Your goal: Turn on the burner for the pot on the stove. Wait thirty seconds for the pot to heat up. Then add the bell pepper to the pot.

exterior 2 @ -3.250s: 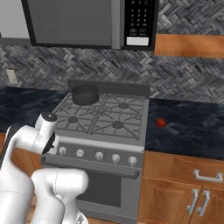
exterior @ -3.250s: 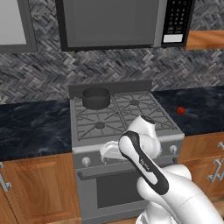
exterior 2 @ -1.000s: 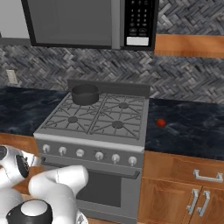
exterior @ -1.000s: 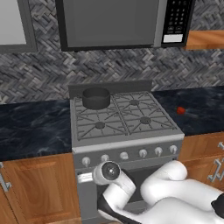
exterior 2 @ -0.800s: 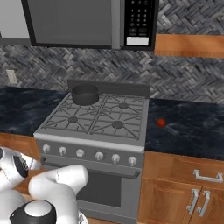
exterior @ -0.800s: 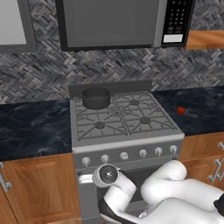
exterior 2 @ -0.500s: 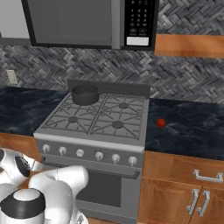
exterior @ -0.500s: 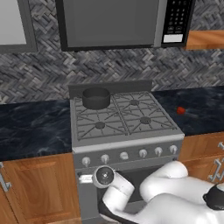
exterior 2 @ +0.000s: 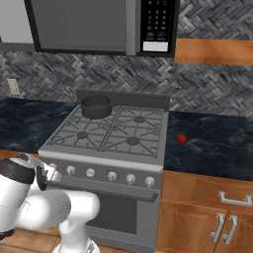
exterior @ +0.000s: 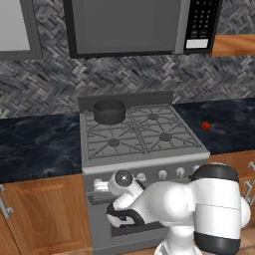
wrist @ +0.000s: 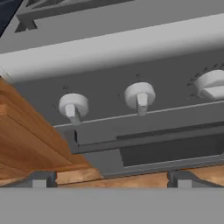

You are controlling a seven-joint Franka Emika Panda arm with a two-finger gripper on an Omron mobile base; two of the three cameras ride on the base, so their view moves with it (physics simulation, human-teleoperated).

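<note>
Your tool [wrist: 109,177] hangs spread and empty, low before the stove [exterior: 144,159], facing the leftmost knobs [wrist: 73,106]. The risk is turning the wrong knob, since several look alike. The pot [exterior: 109,111] sits upright on the rear-left burner; the pepper [exterior: 205,126] rests on the tabletop [exterior: 40,144], right of the stove, its orientation unreadable.

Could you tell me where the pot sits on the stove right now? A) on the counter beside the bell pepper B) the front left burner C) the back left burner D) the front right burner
C: the pot sits on the stove's back left grate by the backguard, far from the bell pepper.
</note>
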